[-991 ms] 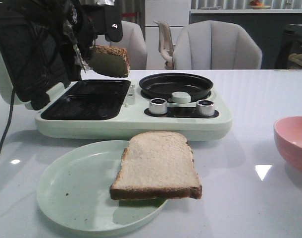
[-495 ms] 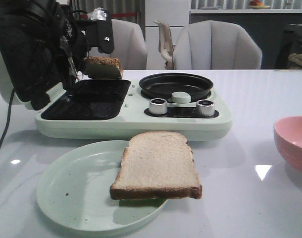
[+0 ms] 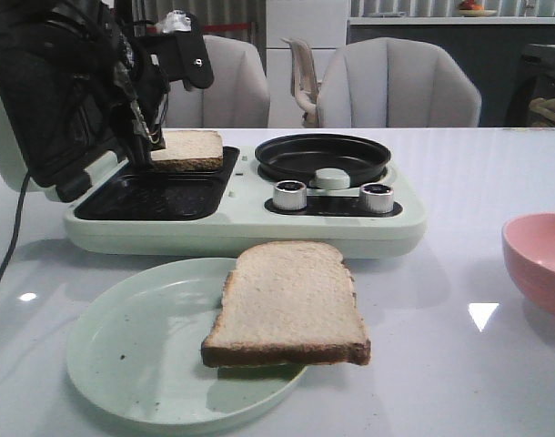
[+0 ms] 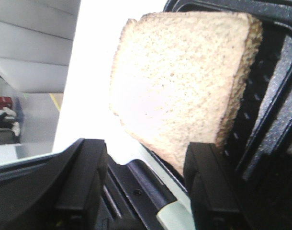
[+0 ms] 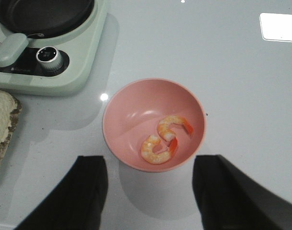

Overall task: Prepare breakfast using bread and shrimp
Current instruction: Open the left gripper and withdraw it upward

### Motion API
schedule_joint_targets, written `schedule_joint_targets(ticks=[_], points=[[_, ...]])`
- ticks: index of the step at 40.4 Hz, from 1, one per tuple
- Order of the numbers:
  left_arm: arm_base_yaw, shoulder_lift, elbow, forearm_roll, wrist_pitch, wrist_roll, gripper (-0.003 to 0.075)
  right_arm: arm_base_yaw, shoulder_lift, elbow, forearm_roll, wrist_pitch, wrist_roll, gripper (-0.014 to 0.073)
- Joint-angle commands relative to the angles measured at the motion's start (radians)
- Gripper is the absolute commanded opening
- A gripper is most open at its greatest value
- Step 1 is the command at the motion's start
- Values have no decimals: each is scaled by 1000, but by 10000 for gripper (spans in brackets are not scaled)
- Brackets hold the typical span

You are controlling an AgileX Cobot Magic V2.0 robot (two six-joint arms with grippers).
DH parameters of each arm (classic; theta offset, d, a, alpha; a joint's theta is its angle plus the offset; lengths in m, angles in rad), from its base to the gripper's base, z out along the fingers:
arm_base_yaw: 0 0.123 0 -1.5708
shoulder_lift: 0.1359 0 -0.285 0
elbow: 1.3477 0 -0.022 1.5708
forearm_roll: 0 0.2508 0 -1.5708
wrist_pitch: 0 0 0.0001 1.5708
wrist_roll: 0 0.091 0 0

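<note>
One bread slice (image 3: 186,148) we're seeing left gripper (image 3: 150,146) releasing, angling over black grill tray's (image 3: 159,191) back edge; right gripper (image 5: 148,191) spreading wide above pink bowl (image 5: 122,115).

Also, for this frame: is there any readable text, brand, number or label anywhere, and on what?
None can be read.
The breakfast maker shows no legible brand.
Its two knobs have markings too small to make out.
The plate, pink bowl and bread carry no text.
</note>
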Motion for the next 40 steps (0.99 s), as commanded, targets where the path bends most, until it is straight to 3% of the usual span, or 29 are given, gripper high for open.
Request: schedule_joint_targets(ticks=[1,10,19,28,32,40], points=[[1,-94,-13,-21,5,-15,427,-3,6,-27,5,-64,-6,506],[-8,-218,72,-223,8,-9,427,-3,6,-27,5,-64,-6,506],[-117,-381,85,-448,312,19,427,-3,6,-27,5,-64,-6,506],[-245,-583,88,-709,560,149,427,-3,6,-27,5,-64,-6,506],[-285,-690,116,-803,626,149,427,-3,6,-27,5,-64,-6,506],[-325,-942,257,-1020,637,181,427,-3,6,-27,5,-64,-6,506]])
